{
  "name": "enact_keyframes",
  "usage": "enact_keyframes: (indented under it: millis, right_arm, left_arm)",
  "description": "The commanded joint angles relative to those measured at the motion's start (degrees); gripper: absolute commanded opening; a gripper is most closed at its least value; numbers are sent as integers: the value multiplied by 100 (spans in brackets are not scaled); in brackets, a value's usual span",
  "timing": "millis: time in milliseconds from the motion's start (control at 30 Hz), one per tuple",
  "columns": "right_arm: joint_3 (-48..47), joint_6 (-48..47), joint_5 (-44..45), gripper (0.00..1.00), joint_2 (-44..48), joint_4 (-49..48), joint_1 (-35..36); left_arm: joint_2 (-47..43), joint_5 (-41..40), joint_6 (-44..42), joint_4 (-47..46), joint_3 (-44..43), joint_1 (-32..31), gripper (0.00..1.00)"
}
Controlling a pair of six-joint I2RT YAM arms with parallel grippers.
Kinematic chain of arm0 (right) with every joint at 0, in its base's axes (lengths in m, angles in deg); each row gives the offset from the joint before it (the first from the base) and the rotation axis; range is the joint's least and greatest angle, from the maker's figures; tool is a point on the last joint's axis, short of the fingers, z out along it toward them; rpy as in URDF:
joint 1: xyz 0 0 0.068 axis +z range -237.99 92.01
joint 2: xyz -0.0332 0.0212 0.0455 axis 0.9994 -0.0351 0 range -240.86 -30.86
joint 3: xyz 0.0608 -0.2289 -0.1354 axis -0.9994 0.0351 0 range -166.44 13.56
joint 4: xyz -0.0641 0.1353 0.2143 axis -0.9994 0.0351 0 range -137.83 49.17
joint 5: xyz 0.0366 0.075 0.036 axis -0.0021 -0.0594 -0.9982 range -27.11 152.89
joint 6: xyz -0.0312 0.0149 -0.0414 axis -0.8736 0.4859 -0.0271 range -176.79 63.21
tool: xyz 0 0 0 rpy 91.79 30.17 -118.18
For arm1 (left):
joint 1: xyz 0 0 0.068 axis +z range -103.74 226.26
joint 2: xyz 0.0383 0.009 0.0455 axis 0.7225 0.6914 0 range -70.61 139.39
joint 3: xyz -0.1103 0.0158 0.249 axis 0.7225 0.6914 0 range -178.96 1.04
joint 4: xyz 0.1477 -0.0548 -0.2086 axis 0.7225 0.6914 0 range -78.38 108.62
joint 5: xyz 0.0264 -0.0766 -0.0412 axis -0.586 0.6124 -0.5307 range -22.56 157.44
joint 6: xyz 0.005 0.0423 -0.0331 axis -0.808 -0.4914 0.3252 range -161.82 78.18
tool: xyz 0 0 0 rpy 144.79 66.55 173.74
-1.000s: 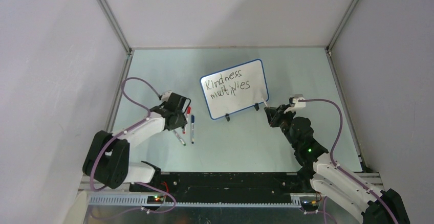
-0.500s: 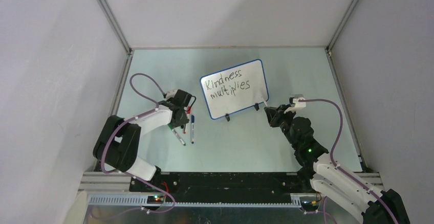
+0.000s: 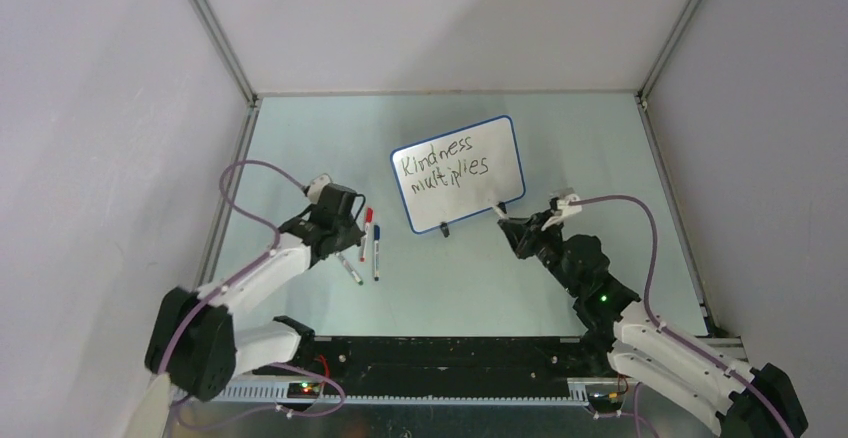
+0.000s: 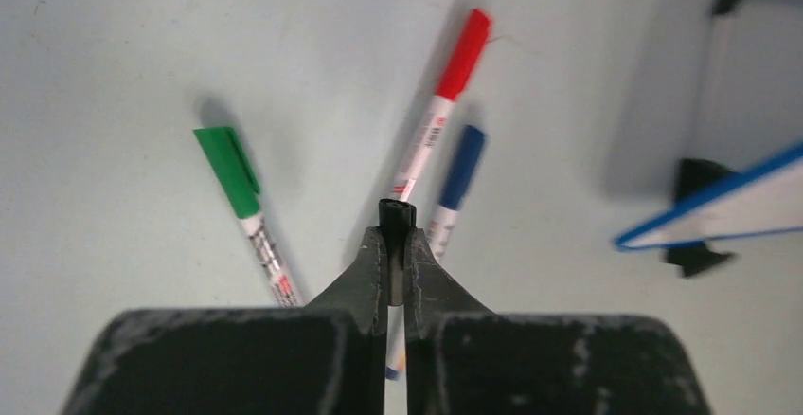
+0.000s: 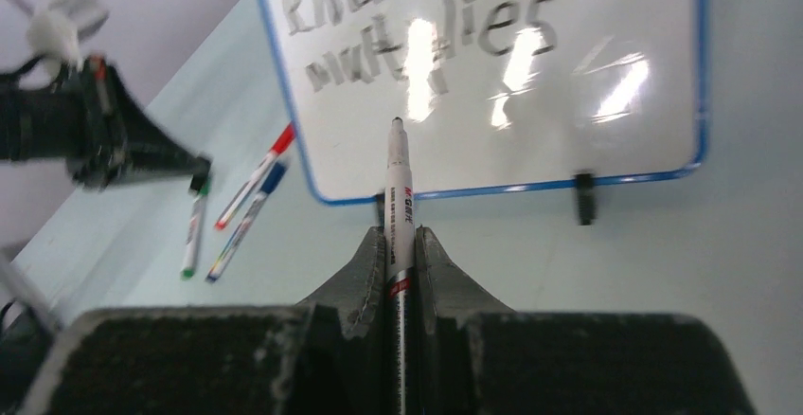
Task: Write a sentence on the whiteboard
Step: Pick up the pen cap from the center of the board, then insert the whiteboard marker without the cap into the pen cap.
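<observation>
Sentence [image 3: 443, 167] finished on whiteboard [image 3: 482, 194]: your left end effector [image 4: 398, 241] has just clamped a black cap [image 4: 398, 214], right end effector [image 5: 401, 246] grips the marker [image 5: 398, 180]; recapping likely remains

Robotics lab enclosure: bare white panel walls [image 3: 90, 108], aluminium frame struts [image 3: 212, 30], pale green worktop [image 3: 590, 138], slotted mounting rail [image 3: 440, 390].

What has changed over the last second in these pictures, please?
The left gripper closed on a small black cap-like piece and edged slightly up. The right gripper, shut on the black marker, shifted left toward the lower edge of the whiteboard. The whiteboard, the sentence, the red marker, the blue marker and the green marker stayed put.
</observation>
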Motion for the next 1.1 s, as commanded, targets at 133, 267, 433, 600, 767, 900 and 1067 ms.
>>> enact_keyframes:
  millis: [133, 267, 433, 600, 767, 900, 1067]
  right_arm:
    - [-532, -64, 203, 0, -293, -813, 1381]
    - [-696, 67, 899, 0, -891, -1282, 2245]
    - [-835, 165, 1764, 0, -1678, -2383, 3006]
    - [-983, 193, 2408, 0, -2655, -3226, 3596]
    - [-1383, -87, 2562, 0, -3459, -3527, 3914]
    - [-1750, -307, 2568, 0, -3773, -3343, 4047]
    - [-2008, -371, 2691, 0, -4070, -3198, 4149]
  left_arm:
    - [-1263, 621, 868, 637, -560, -24, 0]
    - [-1711, 813, 1274, 686, -596, -23, 0]
    - [-2107, 1021, 1987, 518, -350, 1, 0]
    - [-2368, 1534, 2735, 87, 107, 63, 0]
    - [-2670, 1611, 3130, 62, 323, 64, 0]
    - [-2848, 1612, 3279, 135, 325, 60, 0]
    - [-3037, 1612, 3537, 127, 384, 60, 0]
